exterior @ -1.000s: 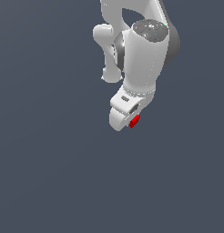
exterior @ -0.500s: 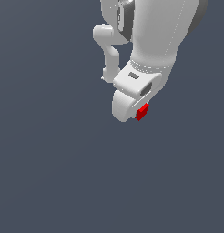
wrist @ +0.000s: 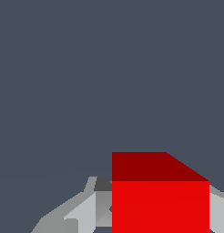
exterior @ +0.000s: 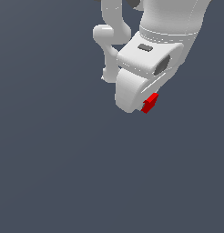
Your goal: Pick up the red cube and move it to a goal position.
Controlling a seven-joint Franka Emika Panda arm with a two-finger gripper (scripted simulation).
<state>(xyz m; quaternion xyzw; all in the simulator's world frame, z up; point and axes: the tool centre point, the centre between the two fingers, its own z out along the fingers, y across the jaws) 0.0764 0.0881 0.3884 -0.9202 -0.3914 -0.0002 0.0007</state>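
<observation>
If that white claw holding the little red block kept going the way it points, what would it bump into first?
Probably nothing visible: beyond the gripper and its red cube, the wrist view shows only plain grey. Whether that grey is a surface, or how far off, is unclear.

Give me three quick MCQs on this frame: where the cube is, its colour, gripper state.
1. Where is the cube?
A. lying far from the arm
B. at the gripper tip
C. on a shelf

2. What colour is the cube?
A. red
B. green
C. blue

3. What is the gripper doing?
A. open, nothing in it
B. out of view
C. shut on the cube

Key: 1 B, the exterior view shows the cube against the gripper's end. 2 A, both views show bright red. 3 C, the wrist view shows grey fingers on either side of the cube.
</observation>
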